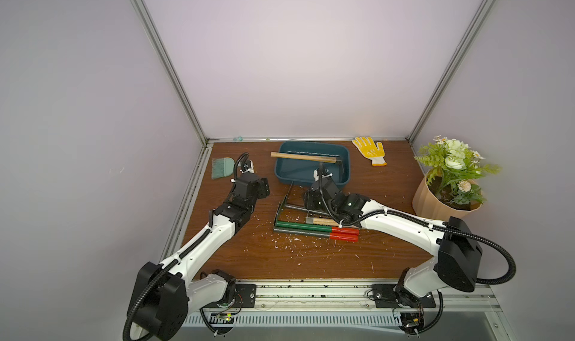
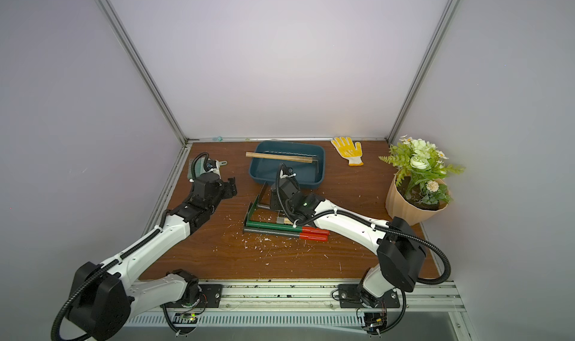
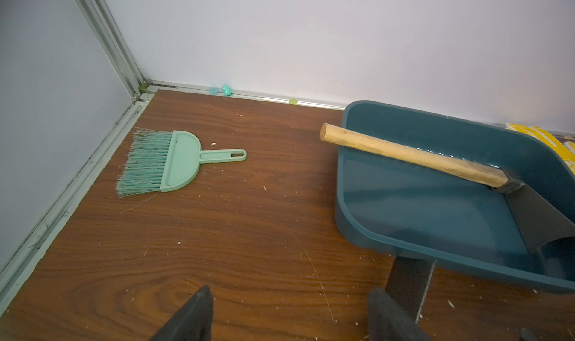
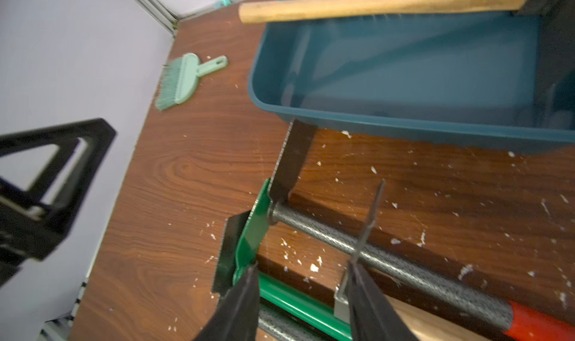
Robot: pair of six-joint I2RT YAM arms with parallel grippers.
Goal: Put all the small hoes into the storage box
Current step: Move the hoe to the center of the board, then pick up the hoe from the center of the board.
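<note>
Box [image 1: 292, 170]: at the back middle of the table [image 1: 311, 261], open side up.
In the box: only the hoe [image 1: 303, 157].
Hoe: it lies lengthwise. The black blade is down inside at the end towards the glove [image 1: 370, 151]. The wooden handle slopes up, rests on the opposite end rim and pokes out past it.
Pot [image 1: 441, 199]: ribbed and tan, at the table's right edge. It holds a green plant [image 1: 451, 159] with white flowers.
Left gripper [image 3: 291, 292]: jaws spread wide with nothing between them. It hangs over bare table between the brush [image 1: 221, 167] and the box, touching neither.
Right gripper [image 4: 303, 271]: jaws apart and gripping nothing, well above the tool pile [image 1: 311, 227] just in front of the box.
Tool pile: long tools side by side, with grey and green shafts and red grips. One more wooden handle lies partly under the right arm. A black toothed blade from the pile reaches the box's near wall.
Brush: mint green, flat on the table near the left wall.
Glove: yellow and white, flat by the back wall, beside the box.
Table: scattered with white flecks.
</note>
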